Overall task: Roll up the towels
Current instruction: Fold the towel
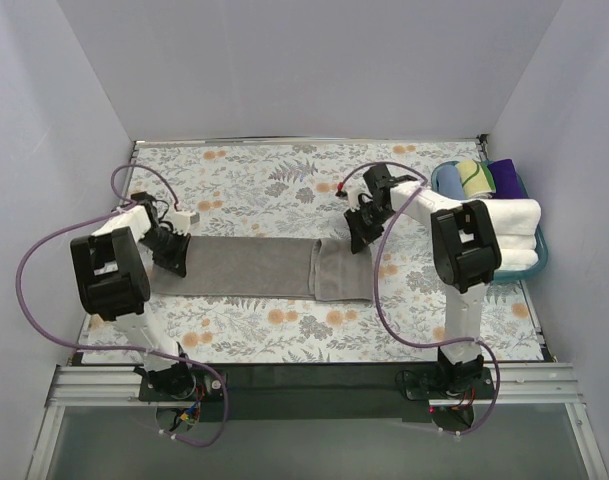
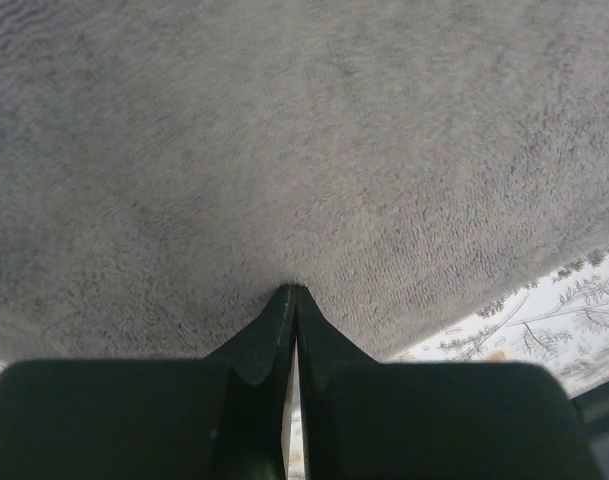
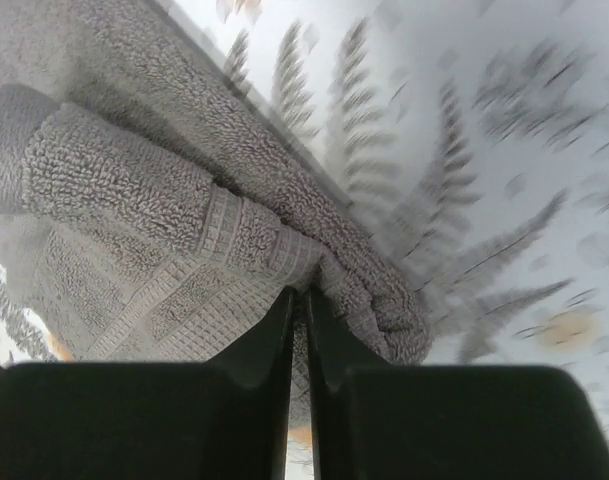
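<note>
Two-arm workstation seen from above, with wrist views of each pincer. A grey-brown towel (image 1: 246, 266) lies flat on the floral table cover (image 1: 284, 180), stretched lengthwise from left to right across the middle of the table. Its right end is doubled back over itself in a short flap. The left gripper (image 2: 289, 292) stands at the towel's left end. In its wrist view the two dark fingers meet at their tips over the terry pile, which lies smooth around them, and the pincer is shut with no cloth showing between its fingers. The right gripper (image 3: 299, 292) stands at the folded right end, on the far edge of the flap. Its fingers are drawn almost together, with only a thin slit between them, and they pinch the waffle-banded hem where the cloth bulges into a loose fold. At the right edge of the table, well apart from the flat towel, a teal basket (image 1: 540, 258) holds white rolled towels (image 1: 514, 215). Behind these lie coloured rolls (image 1: 481, 176) in blue, a green-and-yellow pattern and purple.
</note>
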Controlling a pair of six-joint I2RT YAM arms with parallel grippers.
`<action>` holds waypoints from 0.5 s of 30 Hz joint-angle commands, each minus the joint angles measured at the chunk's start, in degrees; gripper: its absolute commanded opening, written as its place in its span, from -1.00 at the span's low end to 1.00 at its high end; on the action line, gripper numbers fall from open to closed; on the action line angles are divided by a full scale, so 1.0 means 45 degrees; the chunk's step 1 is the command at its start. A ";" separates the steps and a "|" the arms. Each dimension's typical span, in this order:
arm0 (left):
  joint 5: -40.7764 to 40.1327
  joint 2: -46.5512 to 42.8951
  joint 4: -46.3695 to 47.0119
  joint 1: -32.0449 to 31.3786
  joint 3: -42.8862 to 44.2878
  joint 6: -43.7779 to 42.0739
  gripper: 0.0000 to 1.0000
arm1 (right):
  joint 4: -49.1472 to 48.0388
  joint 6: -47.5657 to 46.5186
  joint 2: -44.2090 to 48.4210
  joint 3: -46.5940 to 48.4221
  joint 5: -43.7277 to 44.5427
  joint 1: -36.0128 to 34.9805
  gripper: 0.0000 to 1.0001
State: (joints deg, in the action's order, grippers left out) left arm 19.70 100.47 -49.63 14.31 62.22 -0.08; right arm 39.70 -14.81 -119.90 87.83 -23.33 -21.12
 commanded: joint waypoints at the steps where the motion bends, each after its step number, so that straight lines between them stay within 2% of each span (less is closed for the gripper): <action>1: -0.0707 0.1225 0.1125 -0.0579 0.1694 0.0349 -1.00 | 0.1118 -0.0459 0.1386 -0.2652 -0.0609 -0.0129 -0.74; 3: -0.0610 0.2669 0.1009 -0.1241 0.2711 0.0349 -1.00 | 0.1624 -0.1177 0.2207 -0.3635 -0.1549 -0.0440 -0.61; 7: -0.0239 0.5481 0.0561 -0.2824 0.6030 0.0077 -0.96 | 0.2387 -0.2157 0.3341 -0.5530 -0.3247 -0.1008 -0.37; 8: -0.0045 0.6086 0.0385 -0.3001 0.8029 0.0076 -0.91 | 0.2620 -0.2217 0.3749 -0.5650 -0.3407 -0.0989 -0.28; 9: 0.0054 0.7484 0.0035 -0.3970 0.9055 0.0076 -0.86 | 0.2661 -0.2198 0.3966 -0.5728 -0.3389 -0.0989 -0.23; 10: 0.0210 0.8137 -0.0103 -0.4270 1.0341 0.0076 -0.79 | 0.2700 -0.2140 0.4181 -0.5749 -0.3196 -0.0931 -0.20; 11: 0.0366 0.8878 -0.0201 -0.4543 1.2539 0.0095 -0.56 | 0.2701 -0.2081 0.4608 -0.5768 -0.3059 -0.0873 -0.13; 12: 0.0580 0.9485 -0.0318 -0.4991 1.3876 0.0134 -0.45 | 0.2681 -0.2042 0.4806 -0.5710 -0.2980 -0.0795 -0.11; 13: 0.0602 1.0632 -0.0320 -0.5189 1.4952 0.0212 -0.42 | 0.2700 -0.1925 0.5001 -0.5652 -0.2689 -0.0581 -0.08; 15: 0.0466 1.1227 0.0397 -0.5501 1.7041 0.0310 -0.15 | 0.2701 -0.1846 0.5451 -0.5340 -0.2472 -0.0288 -0.06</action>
State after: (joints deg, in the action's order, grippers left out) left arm 20.69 145.05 -52.21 -7.42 130.04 1.45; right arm 49.71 -22.48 -99.44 61.95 -35.44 -24.71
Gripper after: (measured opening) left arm 0.374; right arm 0.466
